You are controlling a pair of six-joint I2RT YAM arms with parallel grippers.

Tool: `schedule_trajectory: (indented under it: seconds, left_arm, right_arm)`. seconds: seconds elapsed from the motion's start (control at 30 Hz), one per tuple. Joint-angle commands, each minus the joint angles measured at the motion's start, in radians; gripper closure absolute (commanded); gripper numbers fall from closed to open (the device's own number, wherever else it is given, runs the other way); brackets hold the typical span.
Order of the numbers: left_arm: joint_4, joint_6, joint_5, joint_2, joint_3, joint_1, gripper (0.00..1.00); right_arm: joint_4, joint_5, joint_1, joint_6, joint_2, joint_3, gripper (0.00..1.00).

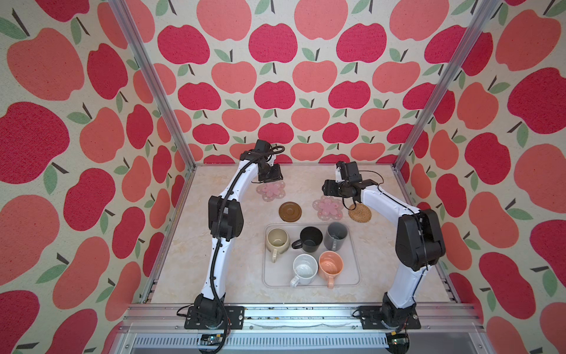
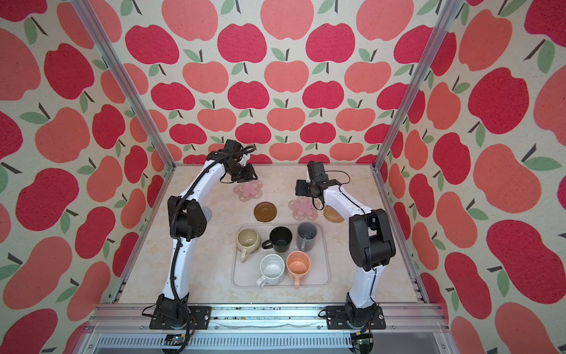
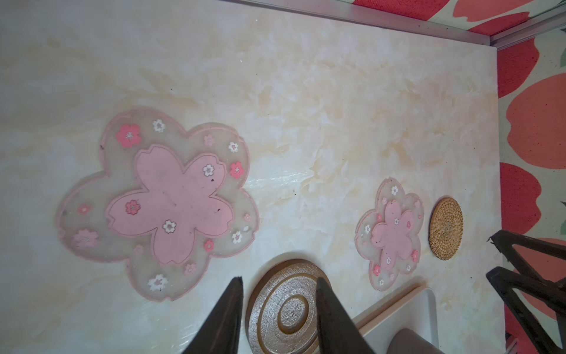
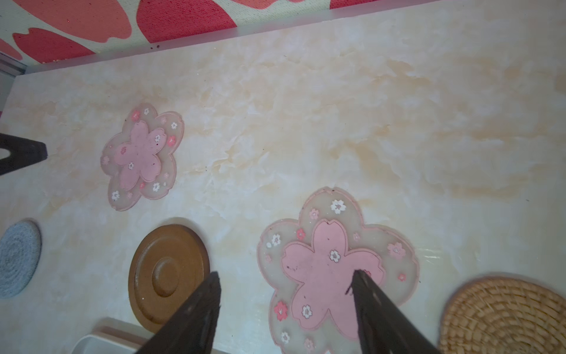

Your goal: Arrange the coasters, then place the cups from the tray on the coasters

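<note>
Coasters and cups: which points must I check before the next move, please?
1. Left tool open, empty: ok.
2. Right tool open, empty: ok.
3. Five cups upright in tray: ok.
4. Coasters in one row: not ok; one pink coaster lies farther back than the brown coaster, second pink coaster and rattan coaster.
5. Grey coaster flat: ok.

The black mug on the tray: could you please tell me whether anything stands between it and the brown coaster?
Nothing visible does. Only the low rim of the tray and a strip of table separate the black mug from the brown coaster, which lies empty beyond.
</note>
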Motion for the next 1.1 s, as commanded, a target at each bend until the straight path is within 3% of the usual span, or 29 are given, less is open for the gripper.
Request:
schedule_trajectory:
  seconds: [0.0, 0.27, 0.47, 0.67, 1.07]
  left_arm:
    - [-0.037, 0.019, -0.058, -0.007, -0.044, 0.031, 0.58]
    - [-0.042, -0.003, -0.097, -0.017, -0.088, 0.1, 0.58]
    - [0.07, -0.07, -0.057, -0.087, -0.281, 0.153, 0.58]
    - [0.17, -0.095, -0.003, -0.136, -0.417, 0.182, 0.58]
    - [0.253, -0.15, 0.061, -0.094, -0.418, 0.242, 0.58]
  right_arm:
    - [-0.018, -0.043, 0.029, 0.027, 0.077, 0.091, 0.3]
    - [-0.076, -0.067, 0.087, 0.044, 0.252, 0.321, 0.29]
    - [-0.11, -0.076, 0.134, 0.055, 0.379, 0.471, 0.29]
    - [-0.081, -0.086, 0.166, 0.062, 0.468, 0.52, 0.29]
    - [-0.06, -0.104, 0.202, 0.11, 0.597, 0.639, 0.28]
